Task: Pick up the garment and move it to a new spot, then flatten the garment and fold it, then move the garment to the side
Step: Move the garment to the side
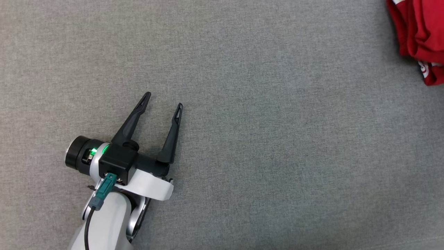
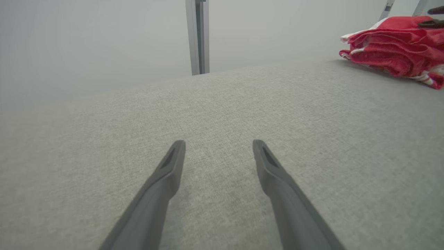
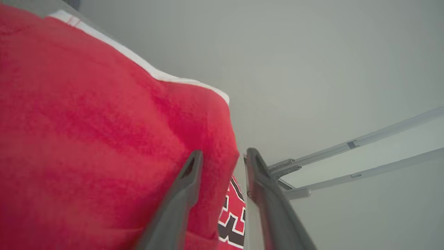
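The right gripper [image 3: 224, 152] has its two dark fingers partly spread. A rounded fold of the red fleecy garment with white trim [image 3: 104, 139] sits between them. The cloth lies against one finger, and a sliver of gap shows beside the other, so it does not look pinched. The left gripper [image 1: 163, 99] is spread wide and holds nothing, low over the grey woven tabletop [image 1: 277, 139] and well apart from the garment.

The garment lies bunched in soft layers at the table's far right side, partly cut off by the head view's edge. Black-and-white lettering shows on a lower layer. Pale metal rods [image 3: 364, 146] stand beyond it.

It looks light, limp and thick-piled, so it should sag and unfold when lifted. It is not fragile and not slippery. My judgement is that a hemmed edge or a doubled fold gives the surest hold, and the white-trimmed border is easy to find.

In the left wrist view the stack lies flat, its layers running roughly across that view. Its full length is cropped, so I cannot tell its long axis for certain.
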Tool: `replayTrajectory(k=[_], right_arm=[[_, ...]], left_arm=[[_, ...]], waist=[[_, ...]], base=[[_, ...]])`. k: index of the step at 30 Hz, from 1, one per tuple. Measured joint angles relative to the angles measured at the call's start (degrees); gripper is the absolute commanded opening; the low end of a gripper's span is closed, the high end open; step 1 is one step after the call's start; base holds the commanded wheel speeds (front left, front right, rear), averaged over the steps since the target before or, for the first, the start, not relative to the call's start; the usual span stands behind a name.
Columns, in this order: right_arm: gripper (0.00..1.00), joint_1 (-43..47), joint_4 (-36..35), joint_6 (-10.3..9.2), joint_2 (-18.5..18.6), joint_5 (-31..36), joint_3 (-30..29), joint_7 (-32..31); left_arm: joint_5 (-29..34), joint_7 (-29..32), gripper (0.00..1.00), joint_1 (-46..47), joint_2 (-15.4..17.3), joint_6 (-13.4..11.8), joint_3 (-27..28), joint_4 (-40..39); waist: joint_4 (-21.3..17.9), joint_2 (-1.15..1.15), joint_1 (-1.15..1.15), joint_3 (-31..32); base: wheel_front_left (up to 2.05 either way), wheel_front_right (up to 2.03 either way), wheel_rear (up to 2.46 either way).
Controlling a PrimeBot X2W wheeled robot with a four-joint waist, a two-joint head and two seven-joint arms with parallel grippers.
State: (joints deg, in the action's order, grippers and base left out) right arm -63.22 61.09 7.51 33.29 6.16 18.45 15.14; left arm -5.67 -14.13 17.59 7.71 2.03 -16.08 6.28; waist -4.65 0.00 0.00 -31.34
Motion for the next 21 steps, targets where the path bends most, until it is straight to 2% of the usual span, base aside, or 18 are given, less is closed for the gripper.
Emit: replayTrajectory(k=[5,6,10,12,16,21], right_arm=[[1.00,0.83,-4.30,-0.01,-1.20,5.92,-10.72,0.00],[1.00,2.35,-7.44,-0.01,-3.94,7.10,-14.52,0.00],[1.00,6.19,-13.39,-0.01,-11.16,6.23,-18.35,0.00],[1.00,7.89,-15.78,-0.01,-14.33,5.10,-18.09,0.00],[1.00,11.65,-18.62,-0.01,-20.25,-1.60,-15.95,-0.01],[1.00,17.49,-22.37,-0.01,-23.66,-8.08,-11.80,0.00]], left_arm=[[-0.44,-0.02,1.00,0.26,-0.11,-0.18,-0.07,0.75],[-0.69,-0.05,1.00,0.25,-0.26,-0.34,-0.05,1.29],[-1.46,-0.27,1.00,0.12,-0.80,-0.67,0.08,2.25],[-1.85,-0.33,1.00,-0.29,-1.15,-1.09,0.24,2.67],[-4.05,-0.55,1.00,-1.60,-1.88,-1.92,1.22,3.54],[-8.40,-0.67,1.00,-3.72,-3.33,-2.96,3.28,4.95]], waist=[[0.19,0.00,0.00,0.59],[0.16,0.00,0.00,1.20],[0.18,0.00,0.00,3.10],[0.30,0.00,0.00,4.37],[0.78,0.00,0.00,7.22],[1.77,0.00,0.00,11.03]], base=[[0.00,0.00,0.00],[0.00,0.00,0.00],[0.00,0.00,0.00],[0.00,0.00,0.00],[0.00,0.00,0.00],[0.00,0.00,0.00]])
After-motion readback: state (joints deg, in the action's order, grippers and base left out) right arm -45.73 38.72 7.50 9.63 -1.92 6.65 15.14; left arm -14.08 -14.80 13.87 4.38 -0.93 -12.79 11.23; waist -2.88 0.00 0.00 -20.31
